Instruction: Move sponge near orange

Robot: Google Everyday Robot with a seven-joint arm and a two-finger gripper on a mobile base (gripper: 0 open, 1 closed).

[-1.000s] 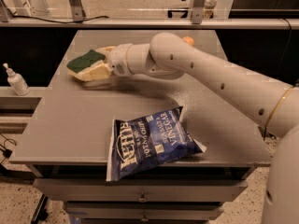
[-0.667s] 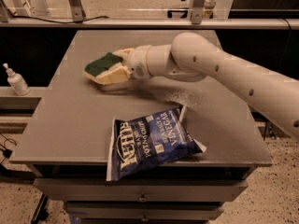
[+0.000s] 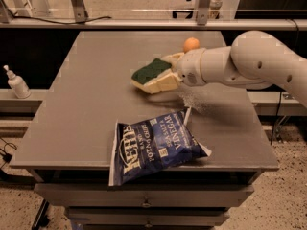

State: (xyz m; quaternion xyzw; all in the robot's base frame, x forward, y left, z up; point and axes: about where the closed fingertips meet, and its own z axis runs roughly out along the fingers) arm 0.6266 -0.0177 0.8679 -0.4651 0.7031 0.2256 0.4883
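— One set of jaws, midway over the grey table (image 3: 91, 109), clamped on the wavy green-topped yellow foam sponge (image 3: 152, 74).
— And the small round orange fruit (image 3: 191, 44)?
— Sat near, behind-right of sponge.

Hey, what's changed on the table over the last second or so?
The gripper, still clamped on the sponge, has carried it toward the picture's right across the table, closer to the orange, which now shows past the arm. Nothing was let go. The chip bag and the bottle stayed put.
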